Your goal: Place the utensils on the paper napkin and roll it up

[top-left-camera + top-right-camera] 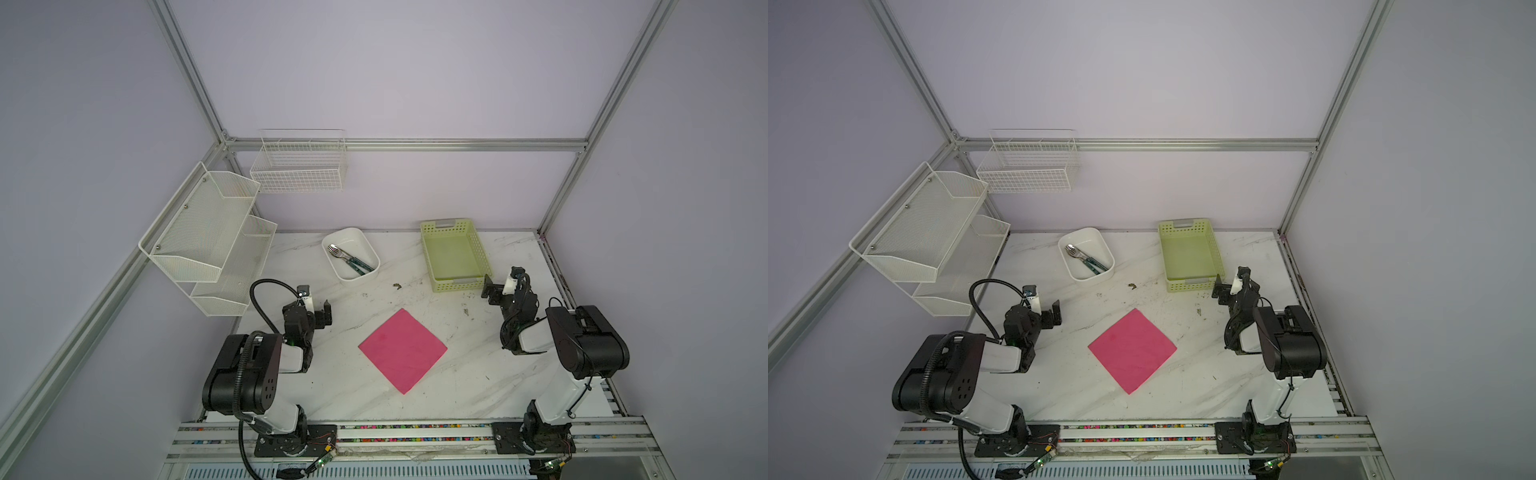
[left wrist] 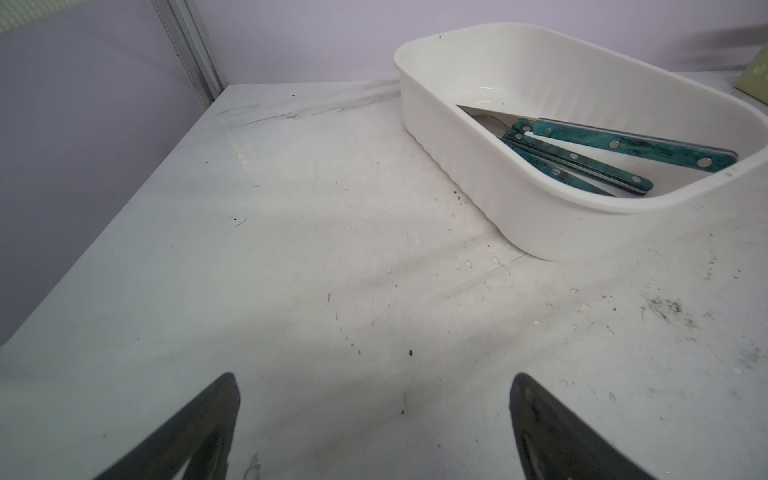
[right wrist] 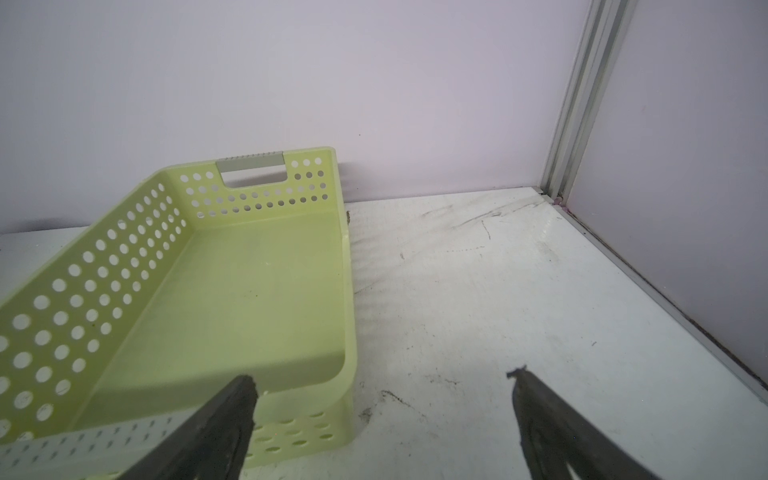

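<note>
The pink paper napkin (image 1: pixel 402 351) (image 1: pixel 1132 351) lies flat on the marble table, turned like a diamond, midway between the two arms. The utensils (image 1: pixel 349 259) (image 1: pixel 1086 259) lie in a white tub (image 1: pixel 361 278) (image 1: pixel 1096 279) at the back left, silver heads toward the back. In the left wrist view their teal handles (image 2: pixel 602 149) rest inside the tub (image 2: pixel 540 224). My left gripper (image 1: pixel 320 309) (image 1: pixel 1048 313) (image 2: pixel 374 378) hangs open over bare table, short of the tub. My right gripper (image 1: pixel 500 282) (image 1: pixel 1230 281) (image 3: pixel 380 376) is open at the near right corner of a green basket, holding nothing.
An empty light-green perforated basket (image 1: pixel 455 286) (image 1: pixel 1187 284) (image 3: pixel 104 291) stands at the back right. White mesh shelves (image 1: pixel 208 232) hang on the left wall and a wire basket (image 1: pixel 299 166) on the back wall. Aluminium frame posts edge the table.
</note>
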Available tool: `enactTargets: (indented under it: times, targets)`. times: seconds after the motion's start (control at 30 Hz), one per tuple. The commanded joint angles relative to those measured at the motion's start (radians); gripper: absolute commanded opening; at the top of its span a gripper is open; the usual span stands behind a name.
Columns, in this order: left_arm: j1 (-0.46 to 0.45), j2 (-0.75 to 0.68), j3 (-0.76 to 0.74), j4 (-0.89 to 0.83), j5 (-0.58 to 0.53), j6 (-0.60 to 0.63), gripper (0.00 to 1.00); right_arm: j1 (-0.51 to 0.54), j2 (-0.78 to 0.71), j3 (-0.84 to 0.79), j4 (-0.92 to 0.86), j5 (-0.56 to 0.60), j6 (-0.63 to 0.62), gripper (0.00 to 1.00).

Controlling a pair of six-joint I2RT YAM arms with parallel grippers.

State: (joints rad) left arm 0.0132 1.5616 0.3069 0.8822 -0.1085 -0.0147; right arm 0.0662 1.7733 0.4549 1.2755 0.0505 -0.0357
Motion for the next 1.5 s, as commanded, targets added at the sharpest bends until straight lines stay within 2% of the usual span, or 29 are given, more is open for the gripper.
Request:
enactTargets:
  times: [0.0,0.33,0.4,0.47,0.53,0.6,0.77,0.83,0.9,1.03,1.13,1.3,1.47]
  targets:
    - [0.007,0.001,0.077,0.05,-0.031,0.0,1.0,-0.003,-0.009,0.016,0.036,0.043,-0.009,0.97]
    - [-0.018,-0.211,0.186,-0.294,-0.226,-0.06,1.0,-0.003,-0.167,0.174,-0.383,0.056,0.019,0.97]
    - [-0.018,-0.231,0.241,-0.405,-0.24,-0.121,1.0,-0.003,-0.184,0.216,-0.465,0.038,0.042,0.97]
    - [-0.017,-0.232,0.316,-0.545,-0.242,-0.234,1.0,-0.003,-0.197,0.251,-0.528,0.007,0.06,0.96]
    - [-0.018,-0.217,0.398,-0.68,-0.21,-0.315,1.0,-0.003,-0.207,0.277,-0.561,-0.019,0.078,0.96]
    - [-0.018,-0.187,0.493,-0.823,-0.184,-0.387,1.0,-0.002,-0.212,0.304,-0.593,-0.047,0.095,0.94]
    - [-0.018,-0.036,0.736,-1.094,0.003,-0.447,0.99,0.01,-0.202,0.429,-0.768,-0.074,0.168,0.88]
    - [-0.019,0.042,0.848,-1.199,0.06,-0.433,0.98,0.028,-0.19,0.476,-0.851,-0.055,0.185,0.86]
    - [-0.021,0.114,0.961,-1.304,0.072,-0.42,0.97,0.043,-0.183,0.508,-0.905,-0.042,0.19,0.86]
    - [-0.02,0.236,1.14,-1.432,0.098,-0.385,0.95,0.056,-0.144,0.621,-1.075,-0.093,0.166,0.85]
    - [-0.021,0.314,1.231,-1.471,0.091,-0.383,0.84,0.068,-0.122,0.68,-1.158,-0.121,0.156,0.82]
    - [-0.027,0.449,1.369,-1.513,0.115,-0.38,0.66,0.121,-0.122,0.71,-1.199,-0.125,0.142,0.81]
    - [-0.039,0.529,1.45,-1.562,0.117,-0.324,0.55,0.162,-0.144,0.713,-1.205,-0.117,0.141,0.81]
